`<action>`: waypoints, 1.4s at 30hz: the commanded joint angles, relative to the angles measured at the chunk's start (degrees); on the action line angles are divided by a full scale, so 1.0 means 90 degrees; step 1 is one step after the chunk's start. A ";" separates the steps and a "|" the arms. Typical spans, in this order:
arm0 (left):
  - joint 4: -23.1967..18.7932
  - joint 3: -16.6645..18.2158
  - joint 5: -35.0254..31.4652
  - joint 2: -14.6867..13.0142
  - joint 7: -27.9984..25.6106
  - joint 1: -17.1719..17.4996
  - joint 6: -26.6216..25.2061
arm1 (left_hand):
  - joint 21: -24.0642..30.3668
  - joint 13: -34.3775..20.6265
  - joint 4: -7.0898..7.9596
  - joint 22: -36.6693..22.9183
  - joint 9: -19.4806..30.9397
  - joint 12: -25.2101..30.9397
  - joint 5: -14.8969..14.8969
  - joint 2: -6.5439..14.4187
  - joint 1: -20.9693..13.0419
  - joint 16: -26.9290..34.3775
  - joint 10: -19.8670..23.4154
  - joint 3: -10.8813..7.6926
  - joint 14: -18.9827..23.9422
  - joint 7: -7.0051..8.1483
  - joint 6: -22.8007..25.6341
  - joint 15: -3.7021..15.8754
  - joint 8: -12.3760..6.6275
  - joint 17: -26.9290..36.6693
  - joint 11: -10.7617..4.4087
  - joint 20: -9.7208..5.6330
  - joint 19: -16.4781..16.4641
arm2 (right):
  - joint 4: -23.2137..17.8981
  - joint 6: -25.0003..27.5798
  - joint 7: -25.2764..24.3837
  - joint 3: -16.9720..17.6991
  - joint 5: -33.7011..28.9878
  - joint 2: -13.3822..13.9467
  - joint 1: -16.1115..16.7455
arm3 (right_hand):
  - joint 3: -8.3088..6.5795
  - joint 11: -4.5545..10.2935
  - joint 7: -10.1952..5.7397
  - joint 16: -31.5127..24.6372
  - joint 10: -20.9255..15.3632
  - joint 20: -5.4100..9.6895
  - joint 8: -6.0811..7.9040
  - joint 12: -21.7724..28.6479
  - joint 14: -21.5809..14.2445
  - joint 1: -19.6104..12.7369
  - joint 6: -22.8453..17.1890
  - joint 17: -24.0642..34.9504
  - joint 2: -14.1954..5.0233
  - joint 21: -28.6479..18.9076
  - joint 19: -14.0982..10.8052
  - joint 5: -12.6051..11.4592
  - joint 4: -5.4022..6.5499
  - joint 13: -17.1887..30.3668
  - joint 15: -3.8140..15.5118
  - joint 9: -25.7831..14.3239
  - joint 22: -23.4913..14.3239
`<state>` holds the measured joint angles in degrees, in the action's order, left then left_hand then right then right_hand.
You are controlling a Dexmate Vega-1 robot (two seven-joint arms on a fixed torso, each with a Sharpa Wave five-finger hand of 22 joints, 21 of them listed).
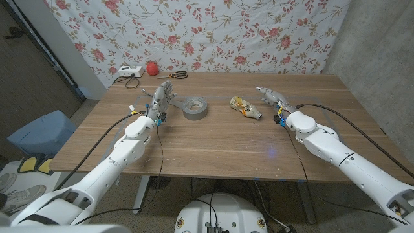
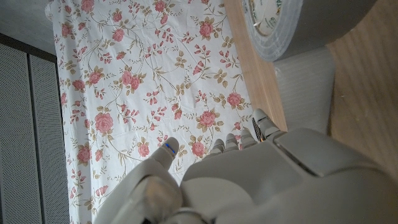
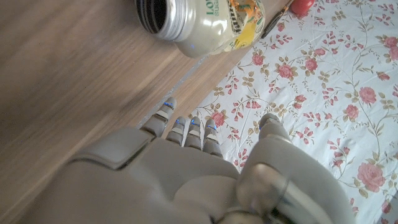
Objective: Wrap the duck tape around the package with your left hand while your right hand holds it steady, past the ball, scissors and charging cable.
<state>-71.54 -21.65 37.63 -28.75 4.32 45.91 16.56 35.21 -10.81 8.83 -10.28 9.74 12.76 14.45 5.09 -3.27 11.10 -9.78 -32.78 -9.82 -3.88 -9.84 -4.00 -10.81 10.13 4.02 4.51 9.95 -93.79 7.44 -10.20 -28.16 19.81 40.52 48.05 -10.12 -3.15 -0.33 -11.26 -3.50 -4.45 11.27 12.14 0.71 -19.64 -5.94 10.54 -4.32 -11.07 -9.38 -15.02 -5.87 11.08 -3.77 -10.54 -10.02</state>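
A grey roll of duct tape point(image 1: 195, 109) lies flat on the wooden table point(image 1: 213, 145), left of centre; it also shows in the left wrist view point(image 2: 280, 25). My left hand point(image 1: 162, 98) stands just left of the roll with fingers spread and holds nothing; its back shows in its own wrist view point(image 2: 249, 180). The package is a small bottle with a yellow label point(image 1: 246, 107), lying on its side with its open mouth towards my right hand point(image 3: 199, 22). That right hand point(image 1: 272, 97) is a short way right of the bottle, fingers extended, apart from it point(image 3: 186, 174).
At the table's far left edge sit a red ball point(image 1: 152, 68), scissors point(image 1: 174, 74) and a white charger with a black cable point(image 1: 126, 72). A floral cloth point(image 1: 213, 32) hangs behind the table. Black cables run along both arms.
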 commanded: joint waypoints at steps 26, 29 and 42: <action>0.0148 -0.0004 0.0100 0.0022 0.0271 -0.0051 0.0076 | -0.0018 -0.0020 -0.0030 -0.0024 0.0033 0.0018 0.0059 0.0372 -0.0083 -0.0004 -0.0459 -0.0018 -0.0604 0.0001 -0.0402 -0.0042 -0.0015 0.0004 0.0072 0.0040 0.0357 | -0.2238 0.4846 0.0859 -0.2284 -0.3185 0.0680 -0.1575 | 0.0012 0.0127 -0.0072 -0.0157 -0.0273 -0.0112 0.0047 0.0039 -0.0427 -0.0307 -0.0105 0.0033 0.0254 -0.0098 -0.0276 0.0083 -0.0273 0.0053 0.0138 -0.0046 -0.0018; 0.0178 -0.0001 0.0113 0.0032 0.0295 -0.0056 0.0089 | -0.0024 -0.0020 -0.0029 -0.0024 0.0033 0.0015 0.0059 0.0373 -0.0084 -0.0006 -0.0461 -0.0017 -0.0605 -0.0004 -0.0399 -0.0046 -0.0012 0.0004 0.0073 0.0035 0.0359 | -0.2242 0.5102 0.1065 -0.2543 -0.3397 0.0653 -0.1788 | 0.0012 0.0133 -0.0074 -0.0166 -0.0288 -0.0116 0.0048 0.0043 -0.0460 -0.0329 -0.0105 0.0034 0.0268 -0.0100 -0.0286 0.0080 -0.0286 0.0055 0.0162 -0.0048 -0.0018; 0.0257 0.0012 0.0134 0.0045 0.0336 -0.0092 0.0109 | -0.0043 -0.0021 -0.0019 -0.0025 0.0034 0.0001 0.0063 0.0378 -0.0081 -0.0012 -0.0466 -0.0015 -0.0603 -0.0021 -0.0391 -0.0056 -0.0003 0.0008 0.0100 0.0037 0.0354 | -0.1872 0.5926 0.2046 -0.3601 -0.3935 0.0385 -0.2742 | 0.0015 0.0178 -0.0085 -0.0187 -0.0356 -0.0124 0.0035 0.0053 -0.0582 -0.0439 -0.0074 0.0042 0.0341 -0.0121 -0.0378 0.0062 -0.0334 0.0065 0.0290 -0.0055 -0.0021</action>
<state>-69.71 -21.72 38.63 -28.45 7.08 45.36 17.39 34.94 -10.80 8.85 -10.26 9.73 12.76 14.45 5.39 -3.58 11.10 -9.78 -32.77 -9.82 -3.89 -9.85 -4.00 -10.81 10.14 4.62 4.50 9.94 -112.56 54.62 2.15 -53.51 -11.50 45.64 29.59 -9.96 -1.52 -0.83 -12.58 -6.17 -5.44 11.27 12.14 -4.30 -23.05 -6.47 10.81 -1.35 -11.69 -12.29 -14.41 -8.39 11.33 -1.42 -10.80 -10.00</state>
